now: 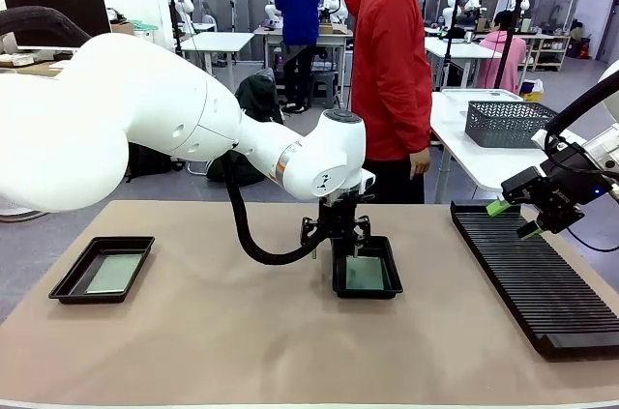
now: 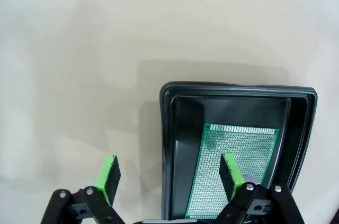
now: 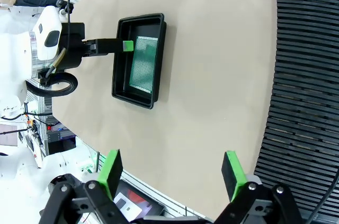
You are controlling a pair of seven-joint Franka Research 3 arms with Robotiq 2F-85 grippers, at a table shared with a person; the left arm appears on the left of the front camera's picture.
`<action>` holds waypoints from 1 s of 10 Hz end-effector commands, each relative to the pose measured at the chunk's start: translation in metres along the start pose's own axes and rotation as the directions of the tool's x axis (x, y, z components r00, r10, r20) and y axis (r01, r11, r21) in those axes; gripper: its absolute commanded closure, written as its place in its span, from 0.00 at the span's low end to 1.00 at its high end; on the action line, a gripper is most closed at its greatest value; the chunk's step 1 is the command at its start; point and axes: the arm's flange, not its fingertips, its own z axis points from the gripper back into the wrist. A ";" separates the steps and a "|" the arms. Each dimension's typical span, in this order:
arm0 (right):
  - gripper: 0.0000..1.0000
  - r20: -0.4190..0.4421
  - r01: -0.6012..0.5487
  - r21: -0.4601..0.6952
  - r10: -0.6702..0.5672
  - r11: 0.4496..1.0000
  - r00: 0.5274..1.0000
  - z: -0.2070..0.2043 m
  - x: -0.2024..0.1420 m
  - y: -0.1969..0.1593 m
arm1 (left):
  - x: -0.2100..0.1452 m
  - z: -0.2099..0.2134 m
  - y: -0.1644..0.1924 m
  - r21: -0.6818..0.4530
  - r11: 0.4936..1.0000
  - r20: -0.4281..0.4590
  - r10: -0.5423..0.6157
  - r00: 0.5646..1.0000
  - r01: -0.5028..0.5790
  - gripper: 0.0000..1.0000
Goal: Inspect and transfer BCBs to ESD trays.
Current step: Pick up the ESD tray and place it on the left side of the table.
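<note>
1. Long black ribbed slotted rack (image 1: 537, 274) lies along the right side of the tan-covered bench (image 1: 242, 332); nothing stands between it and the middle tray.
2. A dark wire mesh basket (image 1: 510, 123) sits on a white table beyond the bench, far right, and a person in a red top (image 1: 391, 61) stands at the far edge, right behind the left arm's wrist.
3. Middle of the bench: a shallow black plastic ESD tray with sloped walls (image 1: 368, 269), and in it a thin flat green perforated board (image 2: 233, 168) lying flat on the floor.
4. Left side of the bench: a second identical black tray (image 1: 102, 270), holding a pale grey-green flat board (image 1: 113, 274).
5. The left gripper (image 2: 169, 179) hangs right over the middle tray's left rim, jaws spread, one green pad (image 2: 108, 179) outside the tray wall, the other above the board, pinching nothing.
6. The right gripper (image 3: 172, 173) is up over the rack's far end, jaws wide apart and empty.
7. A black cable loops from the left wrist down toward the bench, and from the front the wrist hides the tray's far rim.
8. In the left wrist view the board's lower edge is cut off behind the finger.
</note>
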 end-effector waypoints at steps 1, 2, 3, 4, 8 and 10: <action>0.00 0.007 0.024 0.001 -0.024 1.000 1.000 0.001 -0.001 0.003 | 0.003 -0.003 0.001 -0.015 1.000 -0.005 0.004 1.000 -0.004 0.32; 0.00 0.007 0.024 0.001 -0.024 1.000 1.000 0.001 -0.001 0.003 | 0.004 -0.005 0.002 -0.031 1.000 -0.008 -0.007 1.000 0.006 0.60; 0.00 0.007 0.024 0.001 -0.024 1.000 1.000 0.001 -0.001 0.003 | 0.004 -0.007 0.003 -0.044 0.999 -0.019 -0.017 1.000 0.016 0.92; 0.00 0.007 0.024 0.001 -0.024 1.000 1.000 0.001 -0.001 0.003 | 0.004 -0.007 0.006 -0.051 0.998 -0.027 -0.021 0.999 0.019 1.00; 0.00 0.007 0.024 0.001 -0.024 1.000 1.000 0.001 -0.001 0.003 | 0.004 -0.004 0.013 -0.099 0.995 -0.025 -0.036 0.999 0.033 1.00; 0.00 0.007 0.024 0.001 -0.024 1.000 1.000 0.001 -0.001 0.003 | 0.005 -0.002 0.016 -0.097 0.995 -0.045 -0.035 0.998 0.030 1.00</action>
